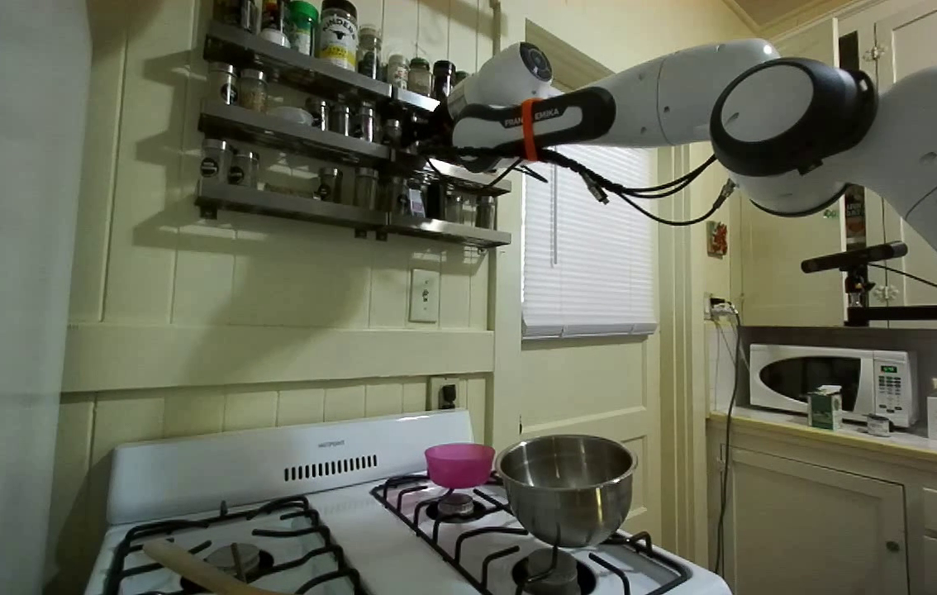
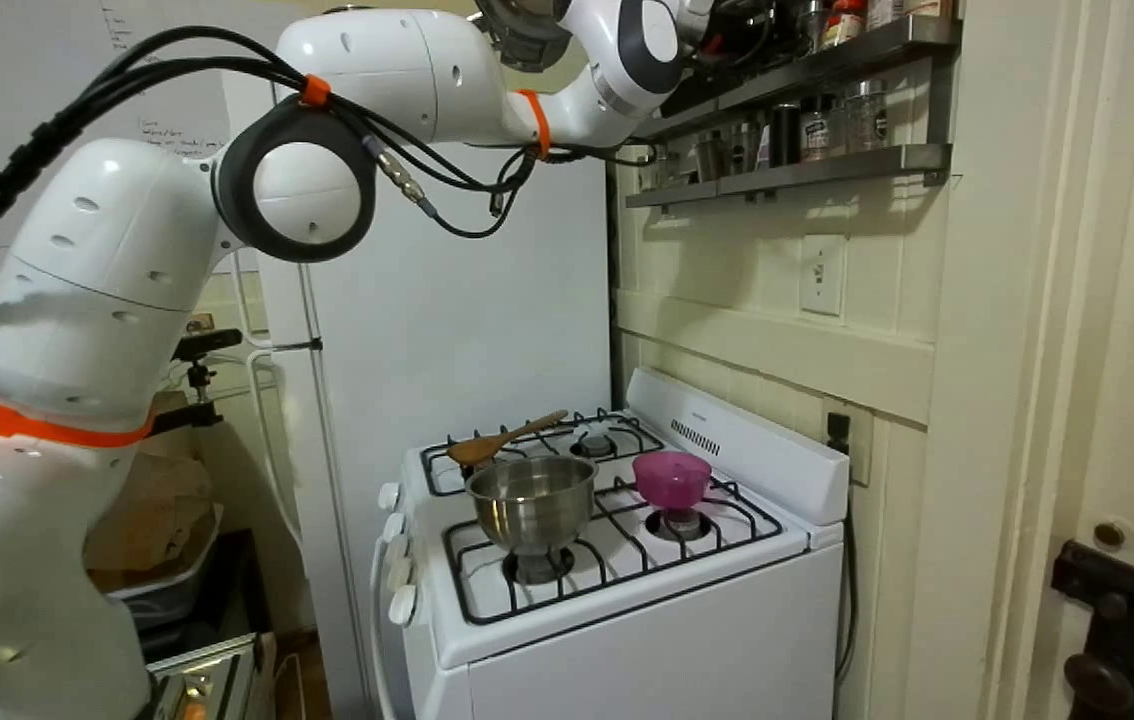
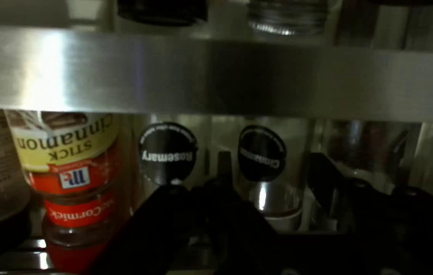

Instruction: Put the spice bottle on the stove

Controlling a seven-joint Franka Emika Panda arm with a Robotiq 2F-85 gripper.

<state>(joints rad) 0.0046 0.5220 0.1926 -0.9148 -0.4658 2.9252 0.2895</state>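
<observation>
The hand (image 3: 271,164) is bracketing the Cinnamon jar (image 3: 273,172) with parted fingers (image 3: 224,168), presumably for lifting. Dimness is hiding whether they're gripping.

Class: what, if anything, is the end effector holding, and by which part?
It cannot be told: in the wrist view, the end effector straddles the round-labelled Cinnamon jar near label height, but contact is unclear.

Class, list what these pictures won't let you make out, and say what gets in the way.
Whether the hand grips the clear Cinnamon jar: wrist view, too dark.
That jar's base: wrist view, hidden by the shelf edge.
Inside bottom of the steel bowl: both exterior views, hidden by its near wall.
Microwave digits: in an exterior view, too small.
</observation>
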